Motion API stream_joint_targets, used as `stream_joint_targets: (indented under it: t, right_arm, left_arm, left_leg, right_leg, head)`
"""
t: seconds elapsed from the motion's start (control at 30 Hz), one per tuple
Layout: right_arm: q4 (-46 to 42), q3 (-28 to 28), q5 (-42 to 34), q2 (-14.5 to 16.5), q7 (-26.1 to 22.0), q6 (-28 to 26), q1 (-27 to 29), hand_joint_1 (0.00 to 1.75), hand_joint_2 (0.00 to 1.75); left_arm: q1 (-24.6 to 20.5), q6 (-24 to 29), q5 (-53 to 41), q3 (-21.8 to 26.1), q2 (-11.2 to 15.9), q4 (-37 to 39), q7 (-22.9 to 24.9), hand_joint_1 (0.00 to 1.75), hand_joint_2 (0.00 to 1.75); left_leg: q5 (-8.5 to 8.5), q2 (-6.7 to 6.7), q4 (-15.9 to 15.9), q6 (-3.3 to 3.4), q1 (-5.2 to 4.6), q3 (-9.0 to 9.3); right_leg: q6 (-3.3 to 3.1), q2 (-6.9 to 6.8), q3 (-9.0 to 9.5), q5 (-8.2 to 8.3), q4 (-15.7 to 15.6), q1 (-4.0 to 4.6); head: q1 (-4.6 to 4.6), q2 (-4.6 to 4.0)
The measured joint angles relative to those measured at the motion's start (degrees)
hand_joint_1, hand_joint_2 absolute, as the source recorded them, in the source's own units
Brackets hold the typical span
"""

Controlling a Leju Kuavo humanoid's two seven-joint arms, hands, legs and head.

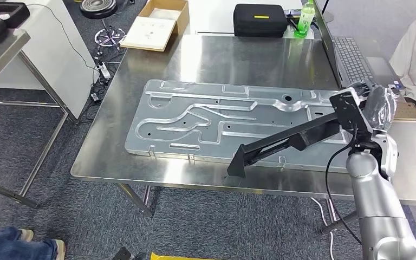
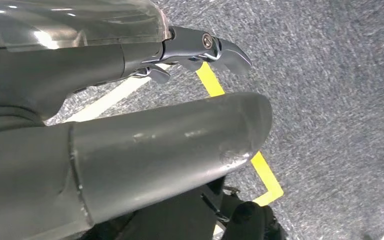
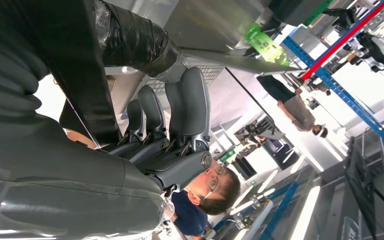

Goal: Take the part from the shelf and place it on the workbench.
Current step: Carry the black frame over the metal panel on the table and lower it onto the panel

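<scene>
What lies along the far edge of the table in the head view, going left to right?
Cardboard box → black case → green bottle → keyboard, at the steel table's far right corner.

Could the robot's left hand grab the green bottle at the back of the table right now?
Probably not. The left hand hangs low over the carpet, and the green bottle stands at the table's far edge, beyond the big metal panel.

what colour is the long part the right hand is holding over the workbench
Black, matte; the long part in the right hand shows best in the head view.
</scene>
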Motion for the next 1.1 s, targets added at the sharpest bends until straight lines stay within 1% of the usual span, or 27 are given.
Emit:
stream_joint_targets:
  t: [0.03,0.1,0.13,0.17,0.2,0.23,0.27,0.3,0.33,0.37,0.47,0.5,0.53,0.57,0.63,0.67,0.7,0.73,0.77,0.8,0.83,0.87,0.93,1.0,1.03,1.07,1.1]
  right_arm:
    - [0.1,0.0,-0.1,0.0,0.0,0.0,-0.1,1.75,1.75]
    - [0.3,0.0,-0.2,0.0,0.1,0.0,-0.3,1.75,1.75]
    - [0.5,0.0,-0.2,0.0,0.1,0.0,-0.3,1.75,1.75]
    - [0.7,0.0,-0.2,0.0,0.2,0.0,-0.3,1.75,1.75]
    - [0.8,0.0,-0.2,0.0,0.2,0.0,-0.3,1.75,1.75]
    - [0.9,0.0,-0.2,0.0,0.2,0.0,-0.3,1.75,1.75]
    - [0.9,0.0,-0.2,0.0,0.2,0.0,-0.3,1.75,1.75]
    - [0.9,0.0,-0.2,0.0,0.2,0.0,-0.3,1.75,1.75]
    - [0.9,0.0,-0.2,0.0,0.2,0.0,-0.4,1.75,1.75]
    - [1.0,0.0,-0.2,0.0,0.2,0.0,-0.4,1.75,1.75]
    - [1.1,0.0,-0.2,-0.2,0.2,0.0,-0.5,1.75,1.75]
    - [1.2,0.0,-0.3,-0.3,0.2,0.0,-0.5,1.75,1.75]
    - [1.3,0.0,-0.3,-0.4,0.2,0.0,-0.6,1.75,1.75]
    - [1.4,-0.1,-0.4,-0.5,0.2,0.0,-0.7,1.75,1.75]
    - [1.8,-0.1,-0.5,-0.8,0.2,0.0,-0.8,1.75,1.75]
    - [2.0,-0.2,-0.6,-0.8,0.2,0.0,-0.8,1.75,1.75]
    - [2.3,-0.2,-0.7,-0.9,0.2,0.0,-0.8,1.75,1.75]
    - [2.5,-0.2,-0.8,-0.9,0.1,0.0,-0.8,1.75,1.75]
    - [2.6,-0.3,-0.9,-1.0,0.1,-0.1,-0.9,1.75,1.75]
    - [2.7,-0.3,-0.9,-1.2,-0.1,-0.1,-0.9,1.75,1.75]
    - [2.8,-0.4,-1.1,-1.3,-0.2,-0.1,-1.0,1.75,1.75]
    - [2.9,-0.5,-1.3,-1.4,-0.3,-0.1,-1.1,1.75,1.75]
    - [3.0,-0.7,-2.0,-1.5,-0.4,-0.1,-1.1,1.75,1.75]
    - [3.1,-0.7,-2.6,-1.7,-0.4,-0.1,-1.0,1.75,1.75]
    - [3.2,-0.8,-2.6,-1.7,-0.5,-0.1,-1.1,1.75,1.75]
    - [3.2,-0.8,-2.6,-1.7,-0.5,-0.1,-1.1,1.75,1.75]
    - [3.2,-0.8,-2.6,-1.7,-0.6,-0.1,-1.0,1.75,1.75]
  left_arm:
    - [0.0,0.0,0.0,0.0,0.0,0.0,0.0,0.00,0.00]
    - [0.0,0.0,0.0,0.0,0.0,0.0,0.0,0.00,0.00]
    - [0.0,0.0,0.0,0.0,0.0,0.0,0.0,0.00,0.00]
    - [0.0,0.0,0.0,0.0,0.0,0.0,0.0,0.00,0.00]
    - [0.0,0.0,0.0,0.0,0.0,0.0,0.0,0.00,0.00]
    - [0.0,0.0,0.0,0.0,0.0,0.0,0.0,0.00,0.00]
    - [0.0,0.0,0.0,0.0,0.0,0.0,0.0,0.00,0.00]
    - [-0.1,0.0,0.0,0.0,0.0,0.0,0.0,0.00,0.00]
    - [-0.1,0.0,0.0,0.0,0.0,0.0,-0.1,0.00,0.00]
    - [-0.2,0.0,0.0,0.0,0.0,0.0,-0.1,0.00,0.00]
    - [-0.2,0.1,0.0,0.0,0.0,0.0,-0.1,0.00,0.00]
    - [-0.2,0.1,0.0,0.0,0.0,0.0,-0.1,0.00,0.00]
    - [-0.3,0.1,0.0,0.0,0.0,0.0,0.0,0.00,0.00]
    - [-0.4,0.1,0.0,0.0,0.0,0.0,0.1,0.00,0.00]
    - [-0.5,0.2,0.0,0.0,0.0,0.0,0.4,0.00,0.00]
    - [-0.5,0.2,0.0,0.0,0.0,0.0,0.6,0.00,0.00]
    - [-0.5,0.2,0.0,0.0,-0.1,0.0,0.7,0.00,0.00]
    - [-0.5,0.2,0.0,0.0,-0.1,0.0,0.8,0.00,0.00]
    - [-0.6,0.2,0.0,0.0,-0.2,0.0,0.8,0.00,0.00]
    - [-0.6,0.2,0.0,0.0,-0.2,0.0,0.9,0.00,0.00]
    - [-0.7,0.2,0.0,0.0,-0.3,0.0,0.9,0.00,0.00]
    - [-0.7,0.2,0.0,0.0,-0.3,0.0,0.9,0.00,0.00]
    - [-0.8,0.3,0.0,0.0,-0.3,0.0,0.9,0.00,0.00]
    - [-0.8,0.3,0.1,0.0,-0.3,0.0,0.9,0.00,0.00]
    - [-0.8,0.3,0.0,0.0,-0.3,0.0,0.9,0.00,0.00]
    - [-0.8,0.3,0.0,0.0,-0.3,0.0,0.9,0.00,0.00]
    - [-0.8,0.3,0.0,0.0,-0.4,0.0,0.9,0.00,0.00]
  left_leg:
    - [-1.46,0.00,2.3,-0.18,0.07,-1.01]
    - [-4.90,-0.01,9.5,-0.33,0.12,-4.23]
    - [-5.94,-0.01,12.7,-0.35,0.13,-5.74]
    - [-6.02,-0.01,14.3,-0.32,0.13,-6.56]
    - [-5.06,-0.01,13.8,-0.22,0.13,-6.39]
    - [-3.27,-0.01,11.2,-0.05,0.13,-5.21]
    - [-1.13,-0.02,7.4,0.21,0.13,-3.33]
    - [0.37,-0.05,3.5,0.48,0.04,-1.43]
    - [1.31,-0.08,0.4,0.69,-0.06,0.03]
    - [1.67,-0.12,-1.4,0.88,-0.18,0.87]
    - [2.11,-0.12,-2.9,1.49,-0.24,1.34]
    - [2.44,-0.10,-3.4,1.80,-0.14,1.54]
    - [2.78,-0.07,-3.9,2.11,-0.01,1.73]
    - [3.01,-0.04,-4.2,2.33,0.07,1.86]
    - [3.13,-0.03,-4.4,2.53,0.02,1.83]
    - [3.13,-0.03,-4.4,2.53,0.01,1.82]
    - [3.12,-0.03,-4.3,2.52,0.02,1.82]
    - [3.10,-0.04,-4.3,2.49,0.03,1.85]
    - [3.05,-0.05,-4.3,2.42,0.05,1.90]
    - [3.00,-0.07,-4.2,2.28,0.05,1.92]
    - [2.94,-0.11,-4.1,2.04,-0.04,1.88]
    - [2.95,-0.11,-4.1,1.73,-0.12,1.83]
    - [3.07,0.02,-4.2,1.10,-0.26,1.78]
    - [2.60,0.14,-3.9,0.52,-0.23,1.63]
    - [1.64,0.14,-2.6,0.28,-0.20,1.12]
    - [0.09,0.09,-0.2,0.09,-0.14,0.08]
    - [-1.76,0.06,3.3,-0.04,-0.06,-1.39]
  right_leg:
    - [-0.36,-0.02,0.08,0.11,-0.2,0.02]
    - [-0.76,-0.03,0.12,0.14,-0.2,0.24]
    - [-0.81,-0.03,0.13,0.13,-0.2,0.35]
    - [-0.84,-0.01,0.15,0.12,-0.2,0.42]
    - [-0.84,0.01,0.19,0.12,-0.2,0.47]
    - [-0.83,0.04,0.27,0.12,-0.2,0.49]
    - [-0.81,0.07,0.37,0.10,-0.2,0.50]
    - [-0.72,0.09,0.43,0.08,-0.2,0.58]
    - [-0.53,0.12,0.43,0.11,-0.2,0.64]
    - [-0.26,0.14,0.41,0.20,-0.3,0.67]
    - [0.75,0.15,0.51,0.56,-0.9,0.59]
    - [1.01,0.14,0.40,0.16,-0.5,0.54]
    - [1.24,0.14,-0.16,-0.84,0.8,0.47]
    - [1.43,0.13,-1.24,-2.37,3.3,0.39]
    - [1.78,0.12,-4.32,-5.55,9.9,0.33]
    - [1.93,0.11,-5.41,-6.16,12.2,0.28]
    - [2.03,0.08,-5.63,-5.72,12.7,0.22]
    - [2.08,0.05,-4.83,-4.33,11.1,0.15]
    - [2.06,0.00,-3.03,-2.27,7.6,0.09]
    - [1.97,-0.05,-1.07,-0.76,3.8,0.07]
    - [1.75,-0.05,0.48,0.32,0.6,0.20]
    - [1.49,-0.02,1.39,0.80,-1.4,0.35]
    - [0.87,0.22,1.48,0.83,-2.2,0.68]
    - [0.17,0.41,1.60,1.13,-2.6,0.42]
    - [-0.20,0.47,1.71,1.29,-2.8,0.29]
    - [-0.51,0.49,1.81,1.41,-3.0,0.21]
    - [-0.72,0.55,1.84,1.43,-3.1,0.30]
  head:
    - [-0.01,0.00]
    - [-0.01,0.00]
    - [0.00,0.00]
    - [0.00,0.00]
    - [-0.01,0.00]
    - [-0.01,0.00]
    - [-0.01,0.00]
    - [-0.01,0.00]
    - [0.01,0.00]
    - [0.01,0.00]
    - [-0.01,0.00]
    - [0.02,0.00]
    - [0.02,0.00]
    - [0.03,0.00]
    - [0.03,0.00]
    - [0.04,0.00]
    - [0.03,0.00]
    - [0.04,0.00]
    - [0.04,0.00]
    - [0.03,0.00]
    - [0.02,0.00]
    - [0.02,0.00]
    - [0.01,0.00]
    - [0.01,0.00]
    - [0.00,0.00]
    - [-0.01,0.00]
    - [0.00,0.00]
